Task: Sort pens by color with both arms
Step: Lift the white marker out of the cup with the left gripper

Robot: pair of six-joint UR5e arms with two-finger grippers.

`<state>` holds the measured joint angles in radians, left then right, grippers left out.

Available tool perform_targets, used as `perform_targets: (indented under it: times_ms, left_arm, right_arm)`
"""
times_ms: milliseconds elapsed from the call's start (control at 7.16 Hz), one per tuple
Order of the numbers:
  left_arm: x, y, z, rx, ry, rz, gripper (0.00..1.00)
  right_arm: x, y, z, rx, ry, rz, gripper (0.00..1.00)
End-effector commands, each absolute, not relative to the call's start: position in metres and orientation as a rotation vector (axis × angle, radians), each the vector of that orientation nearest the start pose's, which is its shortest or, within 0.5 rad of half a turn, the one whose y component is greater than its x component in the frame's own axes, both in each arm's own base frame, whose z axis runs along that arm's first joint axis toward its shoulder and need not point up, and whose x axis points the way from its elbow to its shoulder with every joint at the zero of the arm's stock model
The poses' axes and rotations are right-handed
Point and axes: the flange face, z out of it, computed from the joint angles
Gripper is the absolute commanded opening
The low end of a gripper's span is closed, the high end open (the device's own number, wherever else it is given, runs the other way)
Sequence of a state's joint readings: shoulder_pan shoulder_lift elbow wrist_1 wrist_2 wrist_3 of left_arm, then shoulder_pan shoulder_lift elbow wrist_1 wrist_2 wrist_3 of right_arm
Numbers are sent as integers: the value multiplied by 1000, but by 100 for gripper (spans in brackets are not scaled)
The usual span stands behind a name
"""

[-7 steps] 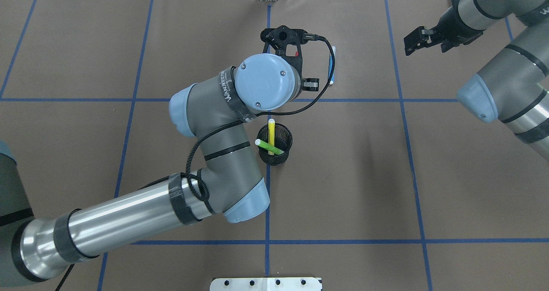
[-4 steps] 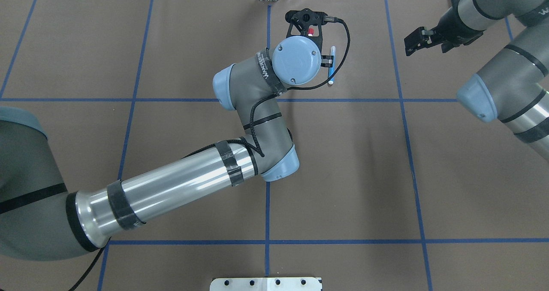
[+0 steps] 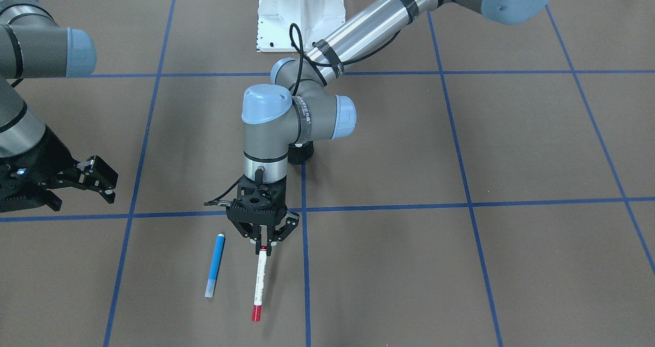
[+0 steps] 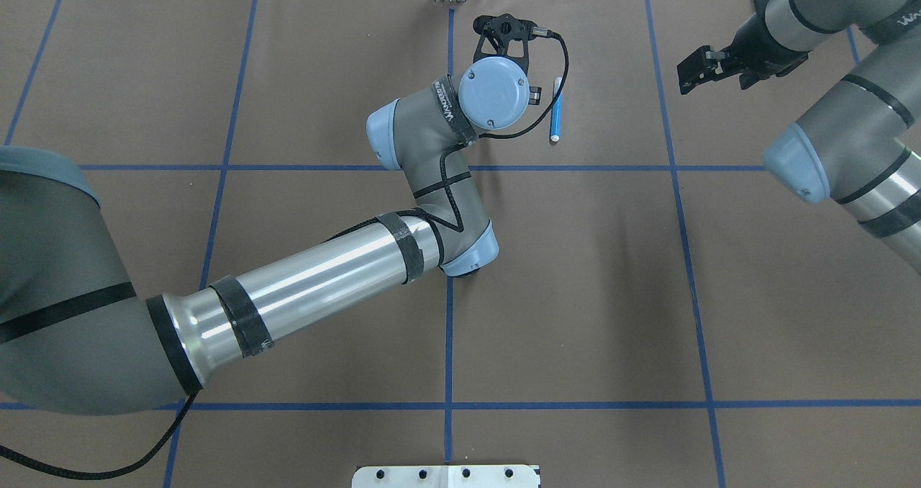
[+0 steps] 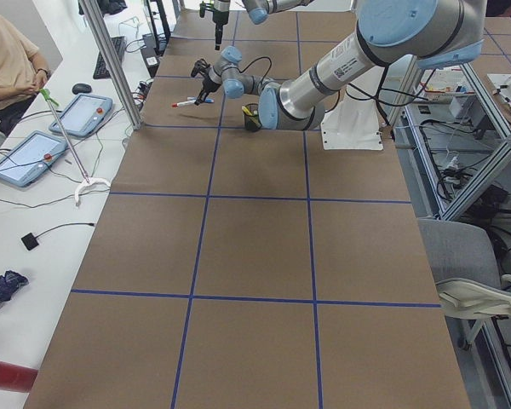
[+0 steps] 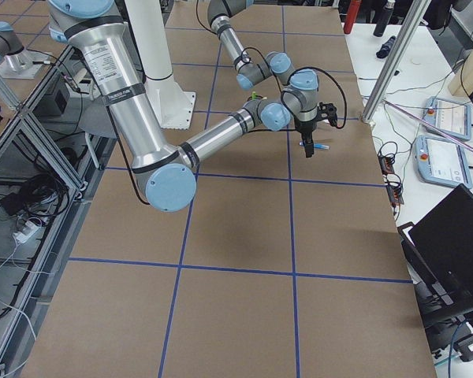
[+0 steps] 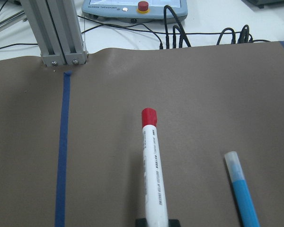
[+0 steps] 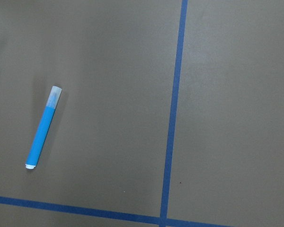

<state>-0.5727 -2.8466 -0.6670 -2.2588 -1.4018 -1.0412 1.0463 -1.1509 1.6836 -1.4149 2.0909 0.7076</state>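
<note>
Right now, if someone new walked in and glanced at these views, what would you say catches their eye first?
Most striking is the left gripper, reaching well out from the robot's base and shut on one end of the white pen with red ends. Just beside that pen, not touching it, the blue pen lies flat on the table. Off to the side, the right gripper hangs open and holds nothing.

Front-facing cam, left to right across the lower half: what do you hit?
Order: right tool → blue pen → white pen with red ends. The left tool is shut on that pen's upper end and sits directly above it in this view, so it is left unranked.
</note>
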Motion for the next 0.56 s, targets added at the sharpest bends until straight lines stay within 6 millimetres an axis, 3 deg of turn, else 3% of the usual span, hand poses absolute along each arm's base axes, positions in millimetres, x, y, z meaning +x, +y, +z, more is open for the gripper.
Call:
perform_targets:
  times_ms: [0,419]
  left_arm:
    - [685,-613,88,692,834,-123,33]
    - [694,-601,75,692,852,-109,36]
  right_arm:
    - [-250,-599,355,262,-796,-8,100]
    - [-250,-599,355,261,-796,-6,100]
